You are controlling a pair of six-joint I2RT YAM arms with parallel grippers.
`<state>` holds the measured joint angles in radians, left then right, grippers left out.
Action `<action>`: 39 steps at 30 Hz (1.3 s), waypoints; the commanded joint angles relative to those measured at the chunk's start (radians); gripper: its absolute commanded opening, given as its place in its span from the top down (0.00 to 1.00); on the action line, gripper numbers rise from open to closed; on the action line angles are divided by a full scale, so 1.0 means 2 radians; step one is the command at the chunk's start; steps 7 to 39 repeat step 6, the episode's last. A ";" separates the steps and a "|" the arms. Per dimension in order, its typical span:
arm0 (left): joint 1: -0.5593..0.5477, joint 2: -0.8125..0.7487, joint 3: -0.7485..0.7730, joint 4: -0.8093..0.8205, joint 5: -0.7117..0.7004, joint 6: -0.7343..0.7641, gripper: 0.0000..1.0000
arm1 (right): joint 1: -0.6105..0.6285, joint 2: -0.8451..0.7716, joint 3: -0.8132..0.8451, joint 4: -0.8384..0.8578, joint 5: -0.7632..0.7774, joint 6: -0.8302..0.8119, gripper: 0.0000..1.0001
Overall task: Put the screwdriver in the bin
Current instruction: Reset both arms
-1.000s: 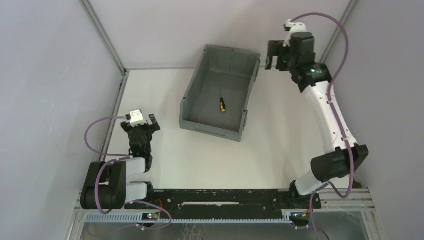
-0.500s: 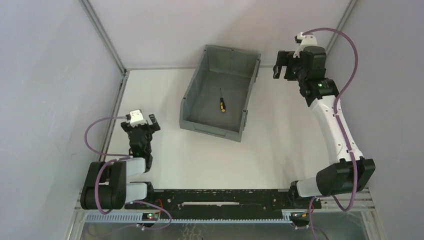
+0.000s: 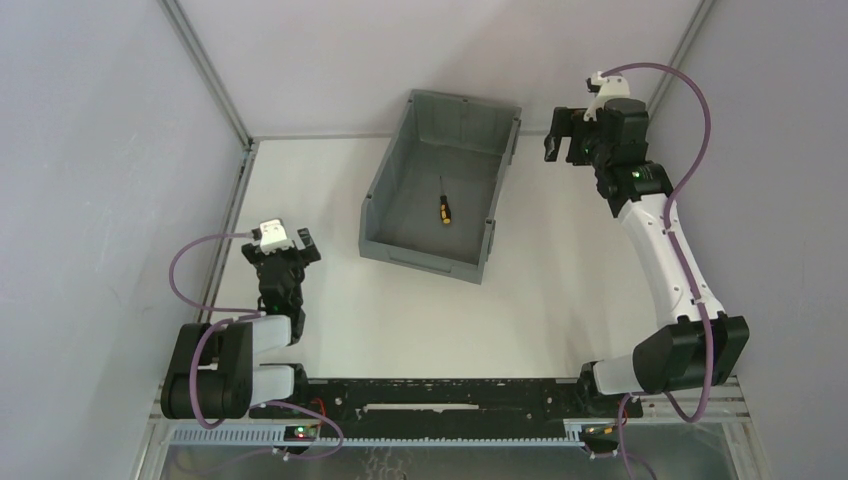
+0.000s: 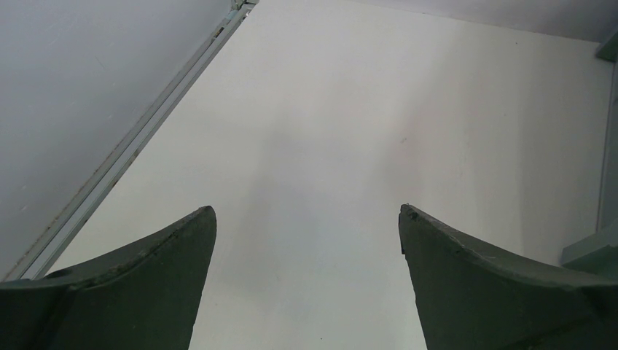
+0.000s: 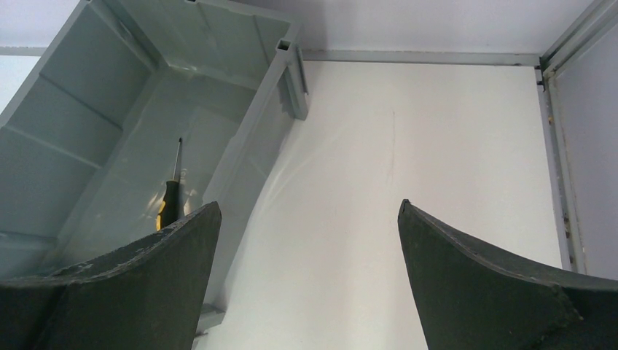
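The screwdriver (image 3: 444, 204) has a thin dark shaft and a black-and-yellow handle. It lies on the floor of the grey bin (image 3: 386, 178), in the middle. It also shows in the right wrist view (image 5: 172, 191), inside the bin (image 5: 87, 87). My right gripper (image 3: 560, 134) is open and empty, raised to the right of the bin's far corner; in its wrist view (image 5: 306, 219) bare table shows between the fingers. My left gripper (image 3: 286, 245) is open and empty over the table at the near left, well away from the bin; in its wrist view (image 4: 306, 219) only bare table shows.
Grey enclosure walls with metal frame rails (image 3: 212, 75) close in the white table (image 3: 560, 260) on the left, back and right. A black rail (image 3: 440, 395) with both arm bases runs along the near edge. The bin's corner (image 4: 601, 248) shows at the left wrist view's right edge.
My right arm has drawn back to the right, away from the bin, with the gripper open and empty. The screwdriver, the bin and the left arm have not moved.
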<state>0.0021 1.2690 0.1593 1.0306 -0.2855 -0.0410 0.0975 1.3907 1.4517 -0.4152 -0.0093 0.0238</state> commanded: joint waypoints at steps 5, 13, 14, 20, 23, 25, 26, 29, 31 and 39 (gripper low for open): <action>-0.003 -0.004 0.017 0.015 -0.006 0.012 0.00 | -0.004 -0.008 0.022 0.009 0.004 -0.009 0.00; -0.003 -0.004 0.017 0.015 -0.006 0.012 0.00 | -0.004 -0.008 0.022 0.009 0.005 -0.008 0.00; -0.003 -0.004 0.017 0.015 -0.006 0.012 0.00 | -0.004 -0.008 0.022 0.009 0.005 -0.008 0.00; -0.003 -0.004 0.017 0.015 -0.006 0.012 0.00 | -0.004 -0.008 0.022 0.009 0.005 -0.008 0.00; -0.003 -0.004 0.017 0.015 -0.006 0.012 0.00 | -0.004 -0.008 0.022 0.009 0.005 -0.008 0.00; -0.003 -0.004 0.017 0.015 -0.006 0.012 0.00 | -0.004 -0.008 0.022 0.009 0.005 -0.008 0.00; -0.003 -0.004 0.017 0.015 -0.006 0.012 0.00 | -0.004 -0.008 0.022 0.009 0.005 -0.008 0.00; -0.003 -0.004 0.017 0.015 -0.006 0.012 0.00 | -0.004 -0.008 0.022 0.009 0.005 -0.008 0.00; -0.003 -0.004 0.017 0.015 -0.006 0.012 0.00 | -0.004 -0.008 0.022 0.009 0.005 -0.008 0.00; -0.003 -0.004 0.017 0.015 -0.006 0.012 0.00 | -0.004 -0.008 0.022 0.009 0.005 -0.008 0.00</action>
